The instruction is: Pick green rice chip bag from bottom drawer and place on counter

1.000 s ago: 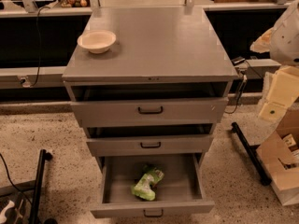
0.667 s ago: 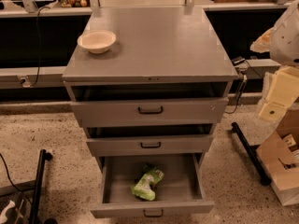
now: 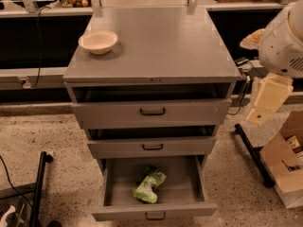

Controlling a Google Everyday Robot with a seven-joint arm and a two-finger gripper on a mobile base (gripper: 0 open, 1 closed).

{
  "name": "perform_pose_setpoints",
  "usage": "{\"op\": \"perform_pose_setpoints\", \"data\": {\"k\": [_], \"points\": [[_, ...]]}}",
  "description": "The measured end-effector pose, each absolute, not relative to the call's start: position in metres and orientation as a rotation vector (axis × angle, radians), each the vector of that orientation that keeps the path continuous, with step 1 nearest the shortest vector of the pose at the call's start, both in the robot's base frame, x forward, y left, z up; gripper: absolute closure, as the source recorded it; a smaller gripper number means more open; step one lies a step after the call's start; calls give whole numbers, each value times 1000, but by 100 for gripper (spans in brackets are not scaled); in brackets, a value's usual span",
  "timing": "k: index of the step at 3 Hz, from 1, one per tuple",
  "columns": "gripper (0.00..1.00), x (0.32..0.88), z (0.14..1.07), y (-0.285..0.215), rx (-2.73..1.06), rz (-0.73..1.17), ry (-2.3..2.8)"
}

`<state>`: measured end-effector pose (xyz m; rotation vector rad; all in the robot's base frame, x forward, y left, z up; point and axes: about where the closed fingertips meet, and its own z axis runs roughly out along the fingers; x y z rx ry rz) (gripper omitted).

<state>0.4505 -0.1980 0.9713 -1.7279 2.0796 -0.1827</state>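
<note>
The green rice chip bag point(image 3: 149, 186) lies flat in the middle of the open bottom drawer point(image 3: 154, 211), the lowest of three grey drawers. The counter point(image 3: 161, 41) is the grey cabinet top above it. My arm hangs at the right edge of the view, beside the cabinet. Its cream end piece, the gripper point(image 3: 266, 102), points down at the height of the top drawer. It is well to the right of and above the bag, and touches nothing.
A cream bowl point(image 3: 98, 41) stands on the counter's left side. The top drawer point(image 3: 151, 111) and middle drawer point(image 3: 152, 147) are pulled out a little. A cardboard box point(image 3: 286, 162) sits on the floor at right, and a black stand point(image 3: 38, 188) at left.
</note>
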Motion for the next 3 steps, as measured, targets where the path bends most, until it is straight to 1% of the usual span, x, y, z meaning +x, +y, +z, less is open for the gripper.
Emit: {"op": "perform_pose_setpoints", "data": {"k": [1, 2, 3], "points": [[0, 453, 943, -188, -1850, -162, 2106], [0, 450, 886, -173, -1987, -93, 2111], [0, 435, 804, -154, -2049, 15, 2064]]}}
